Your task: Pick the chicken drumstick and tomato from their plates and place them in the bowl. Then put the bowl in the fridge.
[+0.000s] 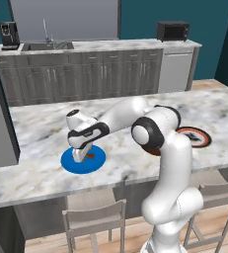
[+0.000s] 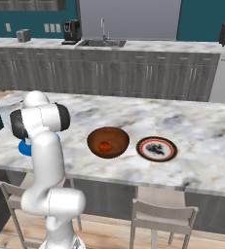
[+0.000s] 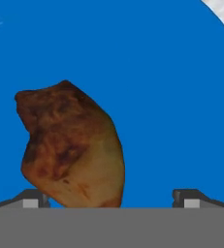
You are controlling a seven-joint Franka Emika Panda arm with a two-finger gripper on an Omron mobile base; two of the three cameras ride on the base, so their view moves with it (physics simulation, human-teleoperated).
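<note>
Gripper (image 1: 81, 157) low over blue plate (image 1: 99, 160) on surface (image 1: 36, 128), jaws spread wide, holding nothing. Chicken drumstick (image 3: 70, 145) lies on plate between fingertips (image 3: 33, 199), offset toward left one in hand view; long axis roughly along view vertical. Tomato (image 2: 104, 146) already in bowl (image 2: 108, 142). Drumstick's lower end cut off; contact with fingertip unclear.

Drumstick (image 3: 72, 145) on left plate (image 1: 68, 160); tomato (image 2: 104, 146) in bowl (image 2: 108, 142)
</note>
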